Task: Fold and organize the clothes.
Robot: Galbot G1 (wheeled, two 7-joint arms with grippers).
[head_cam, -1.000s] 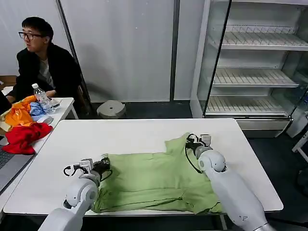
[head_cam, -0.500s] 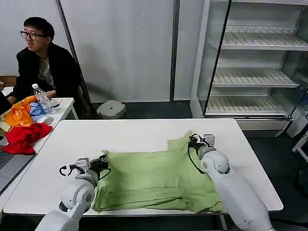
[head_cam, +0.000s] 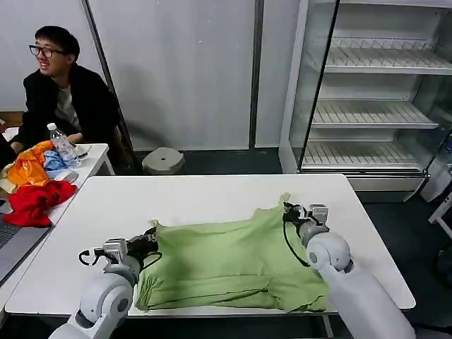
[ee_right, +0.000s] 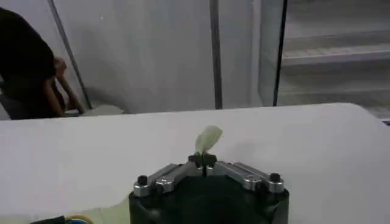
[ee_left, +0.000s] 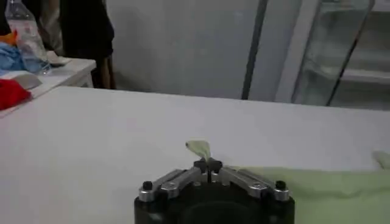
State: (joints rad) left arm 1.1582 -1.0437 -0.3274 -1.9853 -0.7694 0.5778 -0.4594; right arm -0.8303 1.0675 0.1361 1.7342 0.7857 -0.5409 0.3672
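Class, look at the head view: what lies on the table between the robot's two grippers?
The green shirt, stretched between the left gripper and the right gripper.

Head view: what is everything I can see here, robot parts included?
Shirt: one, light green, spread on the near half of the table.
Table: one, white, centre.
Red cloth: one, on the side table at left.
Orange and blue garments: a pile behind the red cloth.
Water bottle: one, clear, side table.
Fridge: one, white shelves, right rear.
Left tool: shut on the shirt's left edge.
Right tool: shut on the shirt's right corner.
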